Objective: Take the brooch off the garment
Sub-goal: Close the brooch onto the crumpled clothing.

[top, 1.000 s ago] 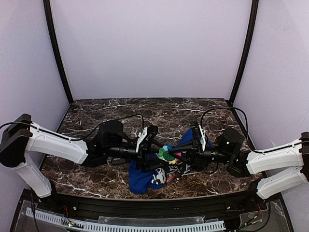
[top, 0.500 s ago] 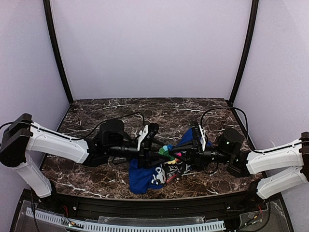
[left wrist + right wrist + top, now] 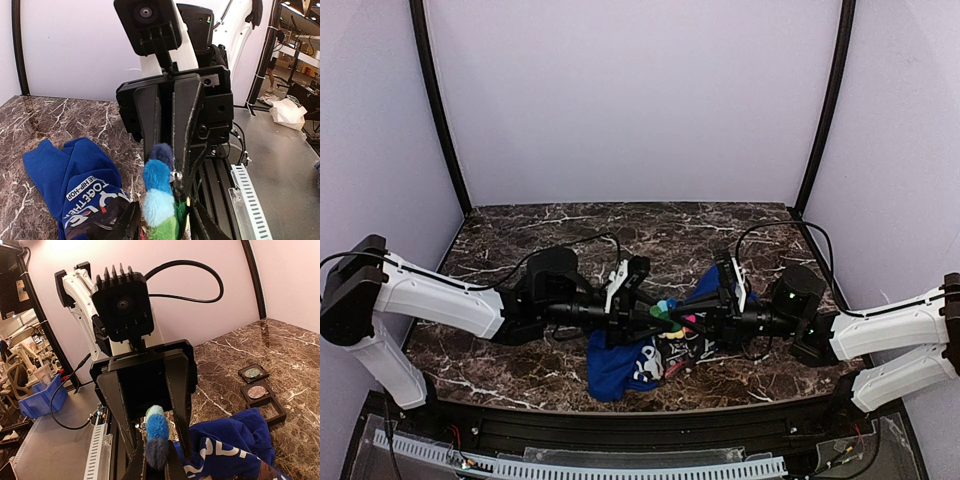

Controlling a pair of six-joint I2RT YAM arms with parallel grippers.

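Purple walls [image 3: 630, 100] stand around a dark marble table [image 3: 520, 235]. Near the middle of the table, the brooch [image 3: 158, 192] is held up between the two grippers. It is a small fluffy thing with dark blue, light blue and green bits. The right gripper [image 3: 155, 467] has its fingers pinched tight on the brooch. The left gripper [image 3: 165, 222] has one finger on each side of the brooch, very near it, but I cannot tell if they squeeze it. The blue garment [image 3: 615, 368] with white letters lies bunched up on the table just under the brooch. Three little dark square trays [image 3: 257, 391] sit in a row near the garment.
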